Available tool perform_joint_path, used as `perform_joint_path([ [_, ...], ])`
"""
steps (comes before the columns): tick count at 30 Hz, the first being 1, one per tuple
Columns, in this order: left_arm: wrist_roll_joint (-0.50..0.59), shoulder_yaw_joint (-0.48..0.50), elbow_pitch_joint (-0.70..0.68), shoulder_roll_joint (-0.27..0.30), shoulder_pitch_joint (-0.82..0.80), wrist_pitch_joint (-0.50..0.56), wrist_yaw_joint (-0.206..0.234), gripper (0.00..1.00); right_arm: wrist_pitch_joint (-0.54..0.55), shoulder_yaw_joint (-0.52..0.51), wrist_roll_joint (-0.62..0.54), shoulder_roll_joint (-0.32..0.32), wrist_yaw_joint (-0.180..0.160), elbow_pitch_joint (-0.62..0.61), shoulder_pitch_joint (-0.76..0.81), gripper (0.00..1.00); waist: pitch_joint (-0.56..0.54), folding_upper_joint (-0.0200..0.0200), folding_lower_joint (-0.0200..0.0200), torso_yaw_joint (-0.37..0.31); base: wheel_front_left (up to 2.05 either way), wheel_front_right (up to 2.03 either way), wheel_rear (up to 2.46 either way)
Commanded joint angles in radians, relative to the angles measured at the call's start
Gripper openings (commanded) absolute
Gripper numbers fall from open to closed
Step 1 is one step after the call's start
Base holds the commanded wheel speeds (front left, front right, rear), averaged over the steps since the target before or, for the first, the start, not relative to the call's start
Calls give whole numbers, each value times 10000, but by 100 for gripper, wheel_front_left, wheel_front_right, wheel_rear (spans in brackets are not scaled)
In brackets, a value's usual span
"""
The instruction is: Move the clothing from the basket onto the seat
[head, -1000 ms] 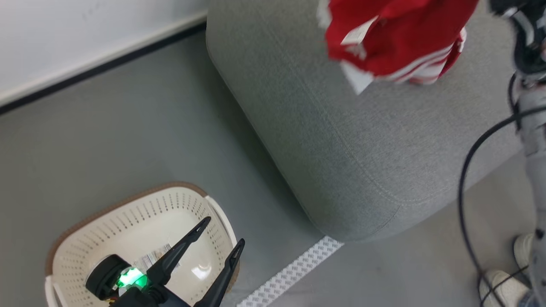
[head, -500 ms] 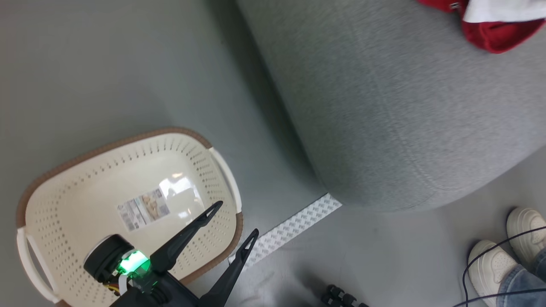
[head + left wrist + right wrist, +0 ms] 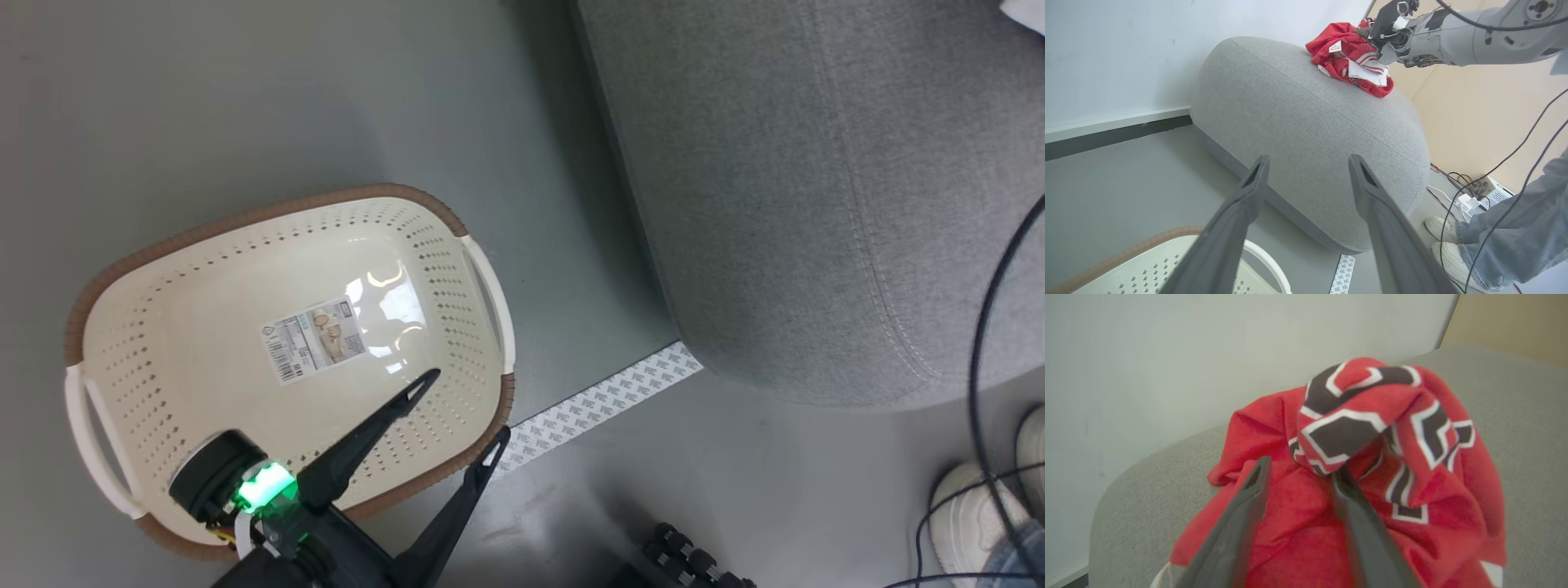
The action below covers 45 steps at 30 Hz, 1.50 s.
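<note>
Now, head view: the oval cream perforated basket (image 3: 269,210), centre left, is empty; the left gripper (image 3: 467,406) is spread. Left wrist view: red-and-white clothing (image 3: 1349,57), upper right, lies on the grey woven seat (image 3: 1310,114). Right wrist view: the right gripper (image 3: 1300,467), fingers parted, should lift straight off, avoiding snags.

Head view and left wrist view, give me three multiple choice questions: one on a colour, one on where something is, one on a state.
1. The rim of the basket is: A brown; B blue; C black.
2. The red clothing lies: A in the basket; B on the grey sofa; C on the floor.
3. The left pincer is: A shut on cloth; B open and empty; C shut on a handle.

Answers:
1. A, a brown band runs round the cream wall.
2. B, the left wrist view shows it heaped on the sofa's top.
3. B, its two prongs stand apart with nothing between them.
</note>
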Motion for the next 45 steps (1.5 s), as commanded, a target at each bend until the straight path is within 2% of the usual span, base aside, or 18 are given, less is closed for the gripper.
perform_joint_path([
  [1, -6, 0, 80, -57, -81, -96, 16, 100, -77, 49, -72, 33, 1, 74, 147, 100, -198, -2, -1, 125, 0, 0, 0],
  [6, -156, -52, 583, -356, -237, -290, 112, 100, 53, 430, -116, 72, 1, 148, 313, 100, -948, -2, -1, 387, 0, 0, 0],
  [12, -316, 44, 1521, -969, -167, -429, 594, 100, 456, 1329, -106, -66, 1, -157, 940, 100, -2186, -2, -1, 829, 0, 0, 0],
  [20, -1220, 613, 2994, -1871, 321, -525, 1342, 100, -175, 2866, 194, -145, 1, -1597, 2602, 100, -4058, -2, -1, 1399, 0, 0, 0],
  [25, -1806, 1010, 3964, -2232, 606, -564, 1510, 100, -536, 3129, 378, -172, 1, -2355, 3518, 100, -4856, -2, -1, 1808, 0, 0, 0],
  [27, -2110, 1168, 4419, -2392, 607, -589, 1446, 100, -673, 3278, 208, -214, 1, -2771, 4023, 100, -5239, -2, -1, 2085, 0, 0, 0],
  [31, -2126, 1519, 5041, -2570, 625, -596, 1444, 100, -800, 3204, 80, -160, 1, -3728, 5185, 100, -5961, -2, -1, 2672, 0, 0, 0],
  [35, -1832, 2179, 5176, -2671, 963, -594, 1555, 100, -790, 3028, -521, 235, 1, -4946, 6602, 100, -6789, -2, -1, 3172, 0, 0, 0],
  [45, -1529, 3158, 5802, -2939, 1412, -597, 1926, 100, -128, 1727, -1004, 1651, 2, -6838, 9306, 100, -8284, -2, -1, 4306, 0, 0, 0],
])
